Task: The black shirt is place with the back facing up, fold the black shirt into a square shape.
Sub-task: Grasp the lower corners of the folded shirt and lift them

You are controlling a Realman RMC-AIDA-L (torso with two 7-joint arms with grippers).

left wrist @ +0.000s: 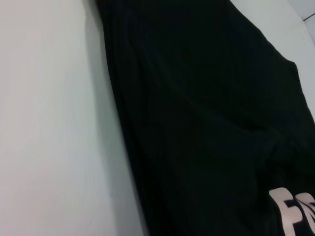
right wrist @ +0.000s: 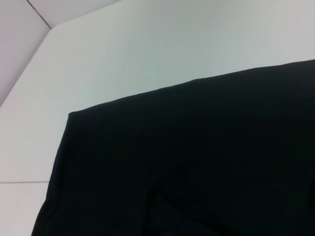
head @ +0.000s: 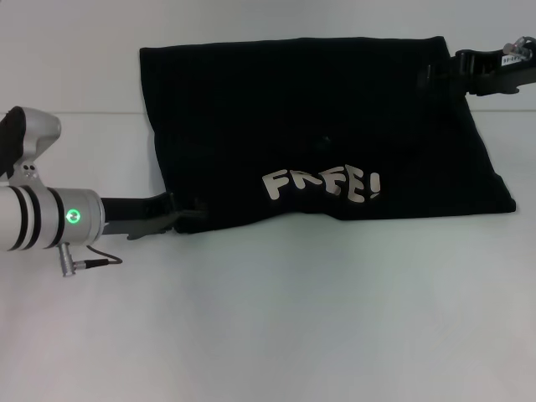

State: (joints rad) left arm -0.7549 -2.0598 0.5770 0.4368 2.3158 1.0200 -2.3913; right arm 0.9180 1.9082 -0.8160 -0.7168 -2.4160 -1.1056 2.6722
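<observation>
- Black soft cloth shirt (head: 335, 126) lies on the white table (head: 276, 327), towards its far side, already doubled into a wide, roughly rectangular slab with pale "FREE!" lettering (head: 322, 184) showing on the near flap, so it carries a print.
- Its near right corner sags outwards and the near edge runs unevenly, so by my reading the shape is not yet square.
- Left gripper (head: 191, 216) sits at the near left edge of the cloth, its dark fingers low against the table and reaching in at the hem; whether they are clamped on fabric or only touching it cannot be told.
- Right gripper (head: 435, 71) is at the far right corner, well above the cloth edge; its fingers merge with the black fabric, so its opening cannot be told either.
- Judged step: taking the two ends to fold the slab across its width.
- To do it well, both grips should catch every layer at the edge, not just the top one.
- Lift only enough to clear the table, keep the cloth taut between the arms, and carry one side over so edges meet.
- Lay it down flat and release once the edges line up, to avoid dragging the lower layers.
</observation>
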